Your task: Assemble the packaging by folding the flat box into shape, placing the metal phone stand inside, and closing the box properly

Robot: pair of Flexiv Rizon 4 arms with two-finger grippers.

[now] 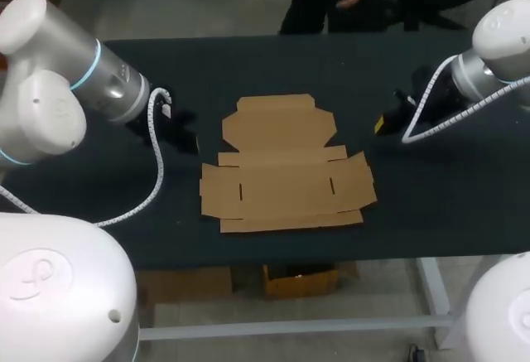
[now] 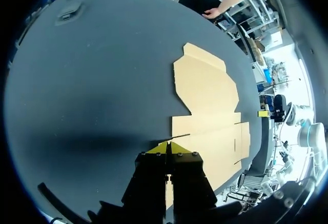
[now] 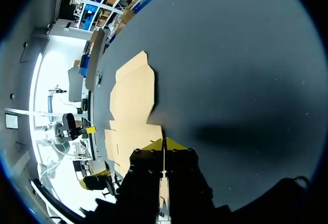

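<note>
The flat brown cardboard box (image 1: 286,163) lies unfolded in the middle of the black table, flaps spread, its lid panel toward the far side. My left gripper (image 1: 195,142) hovers just off the box's left edge, shut and empty. In the left wrist view its yellow tips (image 2: 168,147) meet right beside the cardboard (image 2: 207,106). My right gripper (image 1: 380,123) sits off the box's upper right, also shut and empty. Its tips (image 3: 164,144) press together near the cardboard (image 3: 132,98). I see no metal phone stand that I can make out for certain.
A small grey object (image 2: 69,14) lies on the table (image 1: 439,196) far from the box; the right wrist view shows the grey object (image 3: 97,55) beyond the cardboard, and my left arm hides it in the head view. A person stands past the far edge.
</note>
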